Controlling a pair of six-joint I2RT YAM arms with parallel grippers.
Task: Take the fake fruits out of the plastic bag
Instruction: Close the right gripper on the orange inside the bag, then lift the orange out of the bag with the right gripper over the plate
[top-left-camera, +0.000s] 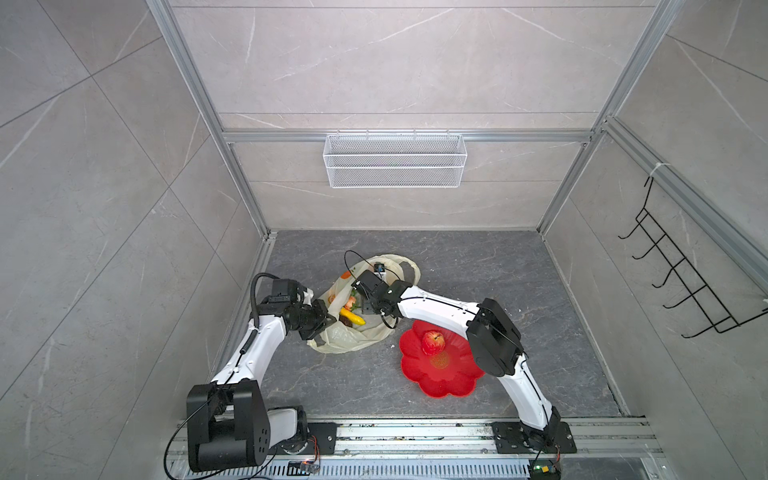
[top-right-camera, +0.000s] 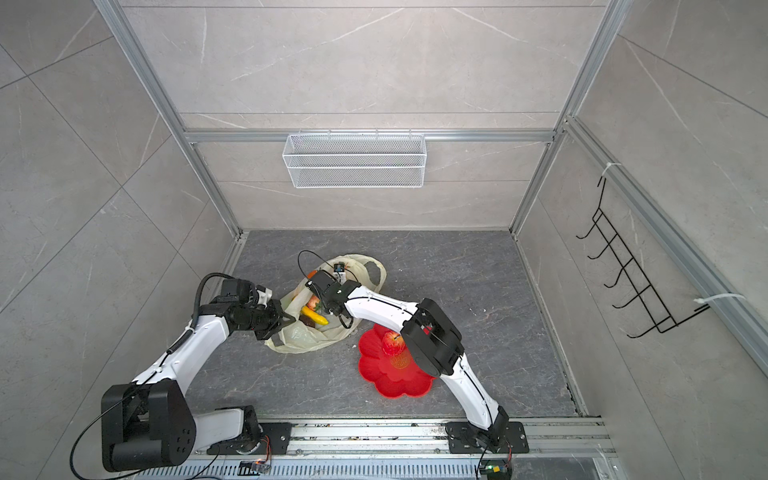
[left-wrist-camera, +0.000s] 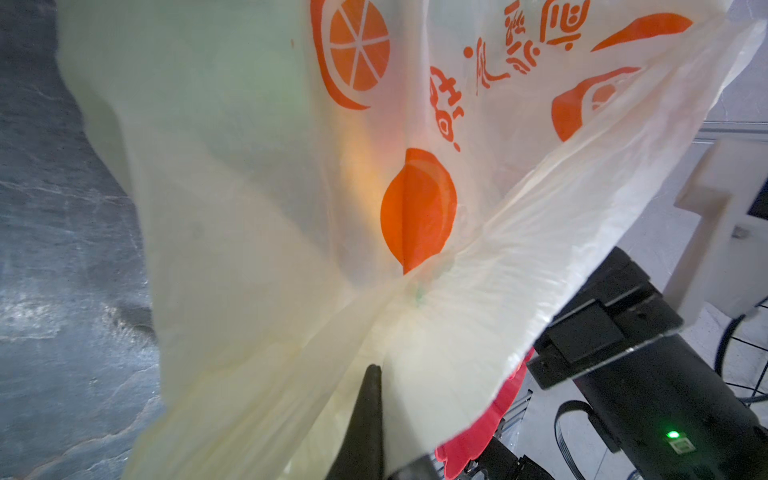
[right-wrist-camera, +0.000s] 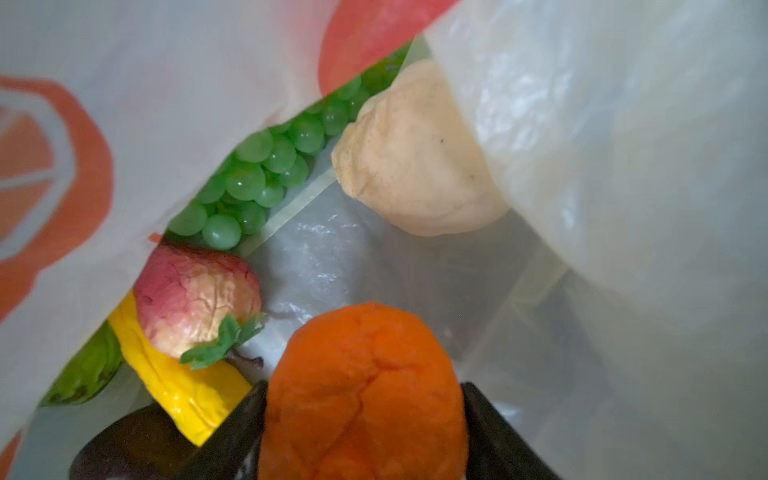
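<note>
Two dark fingers (right-wrist-camera: 241, 424) of the right gripper (right-wrist-camera: 363, 388) press against opposite sides of the orange (right-wrist-camera: 361, 353), spread only as wide as that fruit, so the orange sits clamped between them. This gripper reaches deep inside the plastic bag (right-wrist-camera: 623, 145). Just beyond the orange lies bare crinkled bag film. Past that film lies the cream fruit (right-wrist-camera: 415, 158), partly under a fold of the bag. The green grape bunch (right-wrist-camera: 257, 166) lies beside the cream fruit, along the bag's other wall. To one side of the gripper a pink-and-cream fruit (right-wrist-camera: 195, 299) with a green leaf rests on the yellow banana (right-wrist-camera: 178, 386). A green bumpy fruit (right-wrist-camera: 87, 370) and a dark brown fruit (right-wrist-camera: 133, 444) lie against the banana.

The left gripper (top-left-camera: 330, 320) is closed tight on the bag's edge at the left side of its mouth. In the left wrist view the film runs taut from that pinch.

In both top views the bag lies on the grey table (top-left-camera: 498, 270). The red flower-shaped plate (top-left-camera: 440, 382) lies just beside the bag on the right. It carries the red apple (top-left-camera: 433, 342), outside the bag and well apart from both grippers.
</note>
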